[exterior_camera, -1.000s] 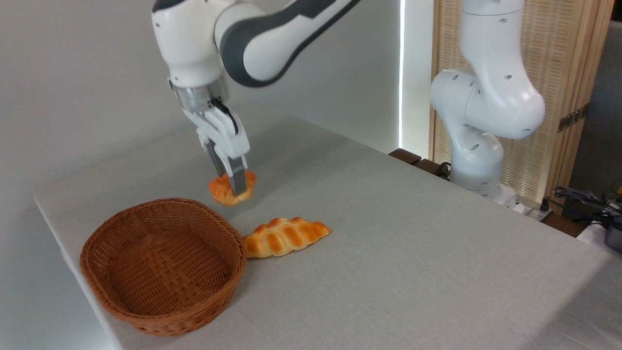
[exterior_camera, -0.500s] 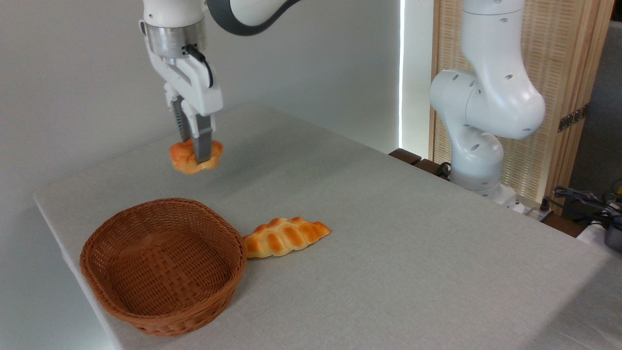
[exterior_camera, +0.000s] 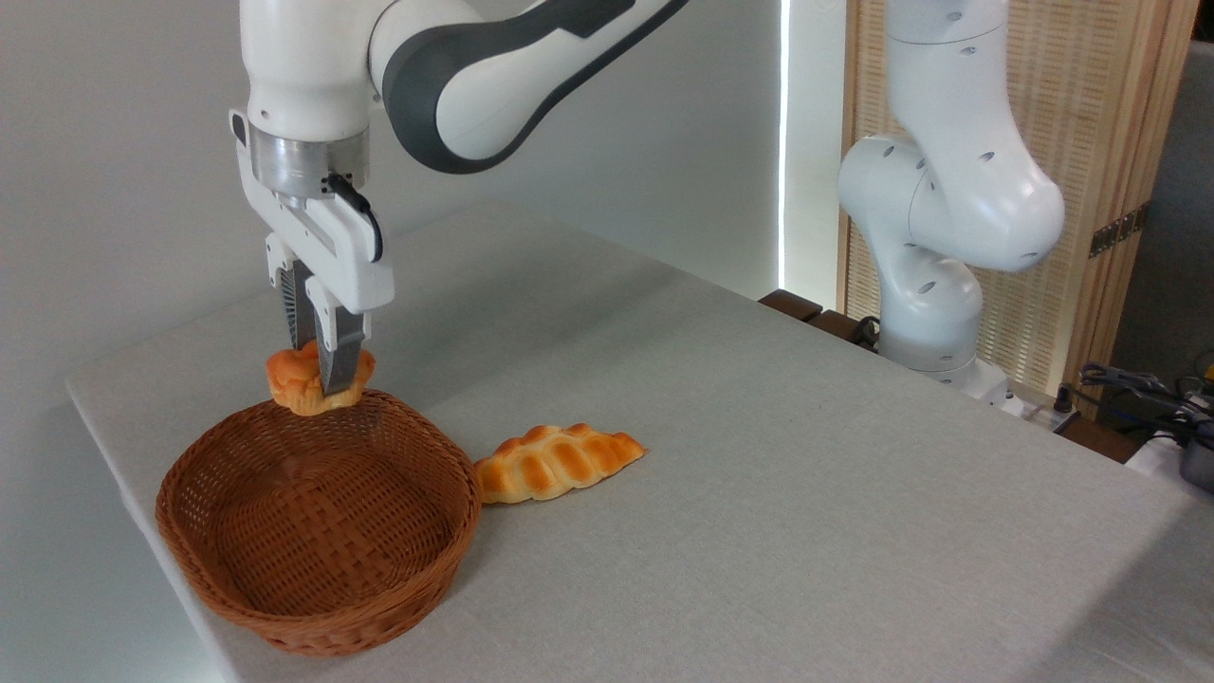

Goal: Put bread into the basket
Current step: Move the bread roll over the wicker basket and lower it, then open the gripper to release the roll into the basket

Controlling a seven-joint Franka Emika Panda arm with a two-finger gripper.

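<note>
Above the far rim of the round brown woven wicker basket (exterior_camera: 318,522), the robot's white two-finger hand (exterior_camera: 321,372) hangs pointing straight down, its fingers pinching the small round orange-golden bun (exterior_camera: 296,380) from both sides. One dark finger (exterior_camera: 339,362) crosses the front of the bun, while the other, ribbed finger is partly seen behind it. The bun, with its lumpy glossy top, is off the worktop (exterior_camera: 759,474) and held clear in the air, its underside close over the basket's back edge; whether it touches the rim cannot be told from this angle. Nothing lies inside the basket, whose low sides and woven floor show fully, and it stands near the left front corner of the pale grey cloth-covered worktop. Just beside the basket's right wall lies a longer flat ridged braided loaf (exterior_camera: 555,462), golden-orange with paler seams, its left end close against the wicker. The white arm with dark grey joint covers (exterior_camera: 474,76) reaches in from the upper right, and its base column (exterior_camera: 948,218) rises beyond the worktop's far right edge, before a slatted wooden screen (exterior_camera: 1091,142). Some dark cables and gear (exterior_camera: 1157,398) sit at the right margin.
</note>
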